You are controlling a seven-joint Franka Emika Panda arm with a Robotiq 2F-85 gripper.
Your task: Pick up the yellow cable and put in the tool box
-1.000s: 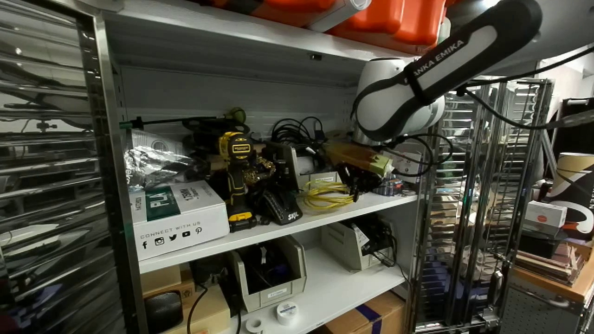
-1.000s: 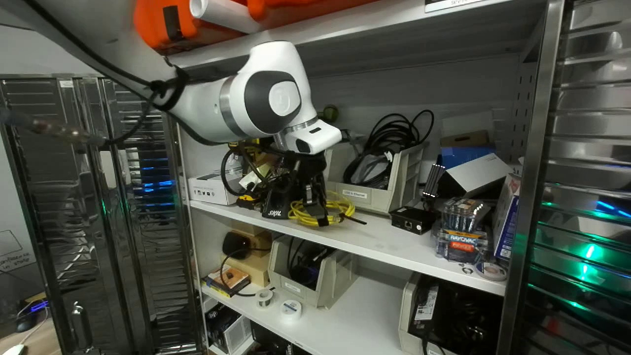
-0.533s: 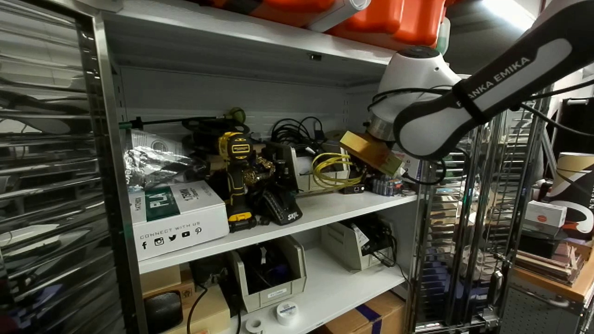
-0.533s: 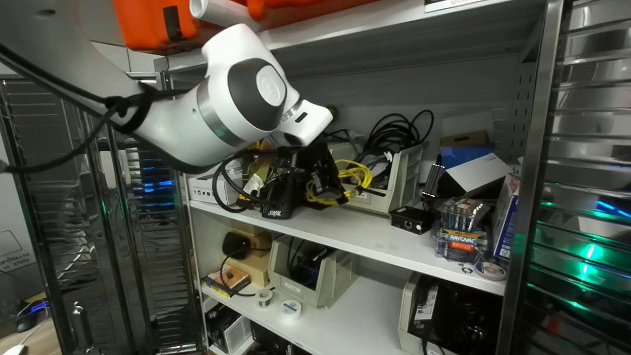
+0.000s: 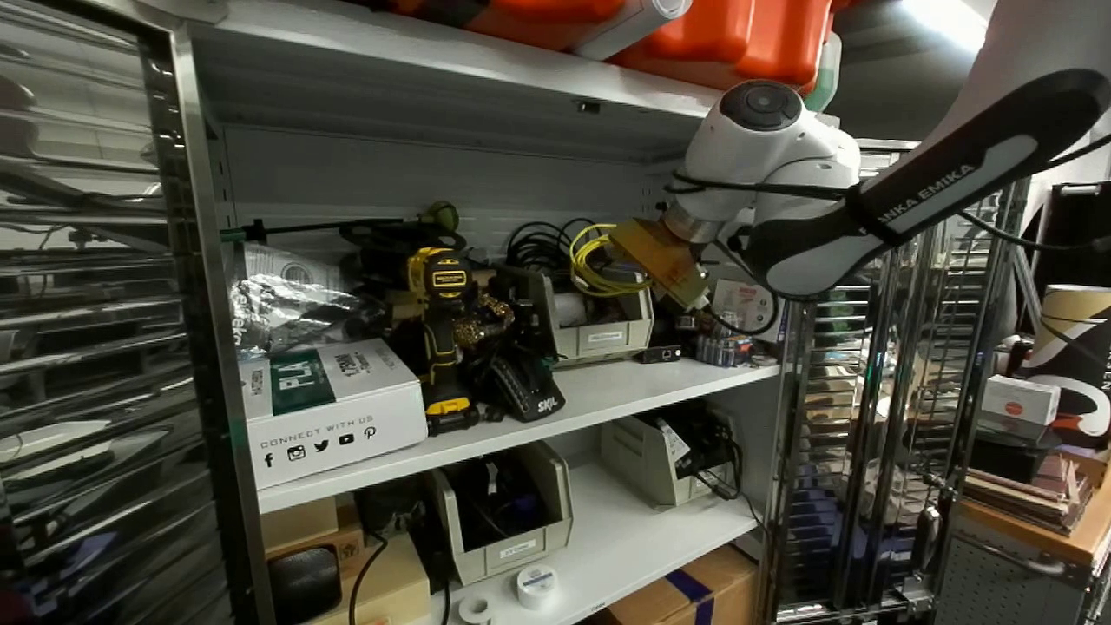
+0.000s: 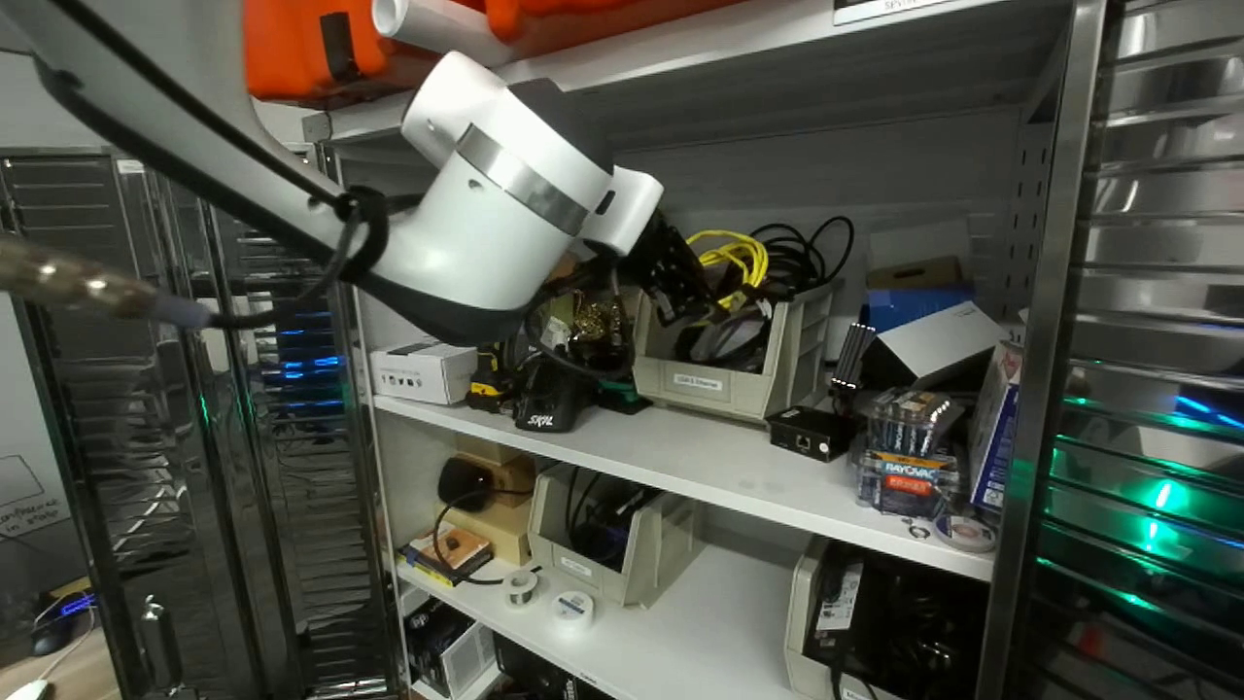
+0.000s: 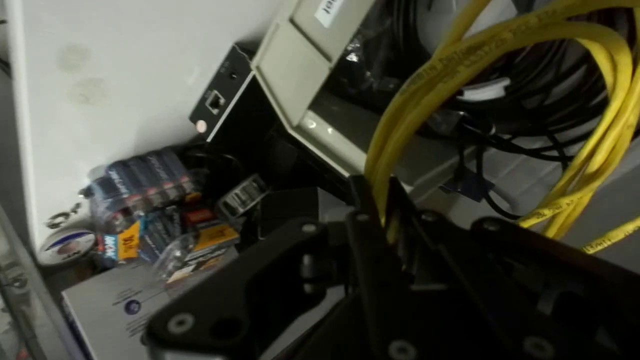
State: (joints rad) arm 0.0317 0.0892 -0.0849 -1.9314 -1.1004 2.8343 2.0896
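Gripper (image 7: pixel 378 192) clamps one side of the yellow cable (image 7: pixel 430 82), jaws squeezed tight on its strands, leaving the rest of the coil jutting freely ahead of them. The coil is above the open-topped grey bin (image 6: pixel 661 379), most likely the intended tool box; black cables (image 7: pixel 525 115) lying within suggest cords are kept there. Whether a loop touches them is impossible to tell. Such an edge hold probably lets the loops go in without the gripper having to fit inside as well. The wrist (image 6: pixel 622 209) is tilted, likely to reach past the bin's low front.
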